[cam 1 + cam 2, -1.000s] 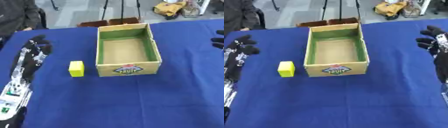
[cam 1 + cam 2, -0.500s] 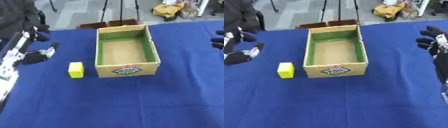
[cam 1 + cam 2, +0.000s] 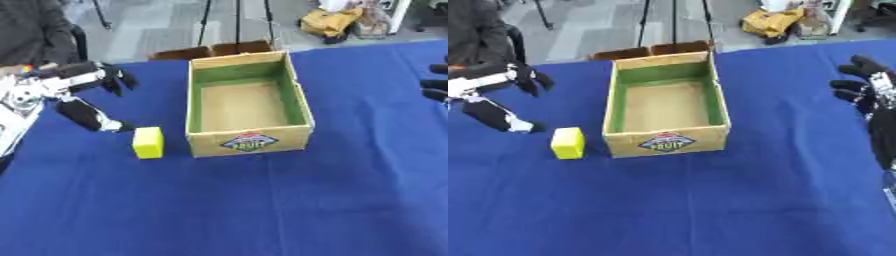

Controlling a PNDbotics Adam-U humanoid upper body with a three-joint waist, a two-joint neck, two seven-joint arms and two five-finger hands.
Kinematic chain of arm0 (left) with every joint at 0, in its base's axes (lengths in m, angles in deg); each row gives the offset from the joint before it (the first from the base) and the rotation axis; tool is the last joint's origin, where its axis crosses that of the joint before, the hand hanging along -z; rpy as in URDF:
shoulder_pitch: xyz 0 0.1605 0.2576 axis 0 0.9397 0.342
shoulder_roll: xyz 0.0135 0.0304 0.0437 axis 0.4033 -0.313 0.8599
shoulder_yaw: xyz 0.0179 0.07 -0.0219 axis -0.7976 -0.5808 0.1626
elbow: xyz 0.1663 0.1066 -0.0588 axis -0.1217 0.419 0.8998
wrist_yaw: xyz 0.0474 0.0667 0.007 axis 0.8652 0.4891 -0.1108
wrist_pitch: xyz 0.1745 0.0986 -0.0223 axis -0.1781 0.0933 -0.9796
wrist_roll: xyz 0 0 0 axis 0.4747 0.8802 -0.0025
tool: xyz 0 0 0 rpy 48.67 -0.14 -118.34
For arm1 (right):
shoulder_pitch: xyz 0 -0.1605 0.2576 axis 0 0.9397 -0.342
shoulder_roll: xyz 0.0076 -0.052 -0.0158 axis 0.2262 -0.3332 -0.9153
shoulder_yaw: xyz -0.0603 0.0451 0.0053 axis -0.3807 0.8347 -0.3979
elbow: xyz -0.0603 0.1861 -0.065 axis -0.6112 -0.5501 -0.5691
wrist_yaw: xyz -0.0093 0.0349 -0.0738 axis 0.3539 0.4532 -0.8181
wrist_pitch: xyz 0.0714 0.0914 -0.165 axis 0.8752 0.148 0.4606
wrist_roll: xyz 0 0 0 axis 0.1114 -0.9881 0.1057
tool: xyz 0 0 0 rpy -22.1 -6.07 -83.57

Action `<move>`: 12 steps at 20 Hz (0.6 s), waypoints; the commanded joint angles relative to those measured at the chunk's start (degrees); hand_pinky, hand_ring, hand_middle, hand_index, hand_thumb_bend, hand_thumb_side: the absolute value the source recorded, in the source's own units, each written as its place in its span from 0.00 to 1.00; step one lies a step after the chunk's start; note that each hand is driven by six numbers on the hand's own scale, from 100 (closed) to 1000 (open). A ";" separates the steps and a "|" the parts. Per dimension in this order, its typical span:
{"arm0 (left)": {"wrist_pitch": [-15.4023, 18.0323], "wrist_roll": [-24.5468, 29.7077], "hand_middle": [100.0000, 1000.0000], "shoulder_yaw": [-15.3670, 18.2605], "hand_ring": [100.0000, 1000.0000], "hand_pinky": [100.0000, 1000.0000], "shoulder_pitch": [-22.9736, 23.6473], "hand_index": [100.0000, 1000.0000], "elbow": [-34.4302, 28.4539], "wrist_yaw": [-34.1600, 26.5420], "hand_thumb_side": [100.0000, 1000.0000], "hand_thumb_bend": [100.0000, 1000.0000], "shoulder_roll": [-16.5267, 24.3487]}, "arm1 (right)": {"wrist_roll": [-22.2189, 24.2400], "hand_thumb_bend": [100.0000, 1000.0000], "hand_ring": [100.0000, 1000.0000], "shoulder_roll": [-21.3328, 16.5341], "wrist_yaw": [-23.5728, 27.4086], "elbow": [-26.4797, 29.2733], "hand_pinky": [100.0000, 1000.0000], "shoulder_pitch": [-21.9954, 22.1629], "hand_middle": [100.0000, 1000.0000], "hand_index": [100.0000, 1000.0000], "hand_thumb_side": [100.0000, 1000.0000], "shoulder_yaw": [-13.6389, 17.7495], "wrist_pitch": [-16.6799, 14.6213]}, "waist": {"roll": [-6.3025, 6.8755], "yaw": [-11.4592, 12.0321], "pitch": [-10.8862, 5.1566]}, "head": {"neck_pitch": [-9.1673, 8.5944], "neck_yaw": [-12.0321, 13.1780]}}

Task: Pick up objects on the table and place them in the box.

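Yellow block (image 3: 148, 142) lies on the blue-clothed surface (image 3: 262, 210), toward its left side, just beside the left wall of the cardboard box (image 3: 248, 107), not touching it. Box is open-topped, green-lined inside, nothing visible in it, logo sticker on the near wall; it sits near the far edge of the surface. Left hand (image 3: 80, 95) hangs over the surface's left part, just left of the block, fingers released and spread, thumb tip close to the block but apart from it. Right hand (image 3: 868, 85) at the right edge, fingers relaxed, holding nothing. Past the far edge: grey floor, brown cardboard flaps (image 3: 214, 50) behind the box, tripod legs (image 3: 236, 20), yellow bag (image 3: 331, 22).
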 commanded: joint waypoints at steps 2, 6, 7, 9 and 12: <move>0.52 2.25 0.74 -1.01 0.70 0.78 -2.63 0.87 2.28 1.51 0.22 0.46 -0.14 | 0.32 0.00 0.74 -1.61 0.05 0.51 0.79 -0.71 0.77 0.89 0.82 -0.01 0.00 | 0.00 -0.42 -1.06 | -0.45 0.22; 1.82 5.46 0.74 -2.42 0.70 0.78 -6.26 0.87 7.97 5.01 0.22 0.47 -4.41 | 0.38 0.00 0.74 -1.57 0.06 0.44 0.79 -0.69 0.77 0.89 0.82 -0.02 0.04 | 0.09 -0.63 -1.07 | -0.50 0.22; 2.58 5.88 0.74 -2.33 0.70 0.78 -6.71 0.87 9.22 5.90 0.22 0.47 -5.18 | 0.39 0.00 0.74 -1.55 0.07 0.43 0.79 -0.68 0.77 0.89 0.82 -0.01 0.04 | 0.09 -0.72 -1.05 | -0.52 0.20; 4.14 6.31 0.74 -2.20 0.71 0.78 -7.30 0.87 11.20 7.82 0.22 0.48 -6.36 | 0.38 0.00 0.74 -1.54 0.09 0.41 0.79 -0.66 0.77 0.89 0.82 -0.01 0.05 | 0.09 -0.90 -1.00 | -0.52 0.20; 5.70 6.22 0.74 -1.88 0.70 0.78 -7.64 0.87 12.80 10.64 0.22 0.47 -7.30 | 0.35 0.00 0.74 -1.51 0.12 0.39 0.79 -0.63 0.77 0.89 0.82 0.02 0.05 | 0.11 -1.06 -0.94 | -0.54 0.22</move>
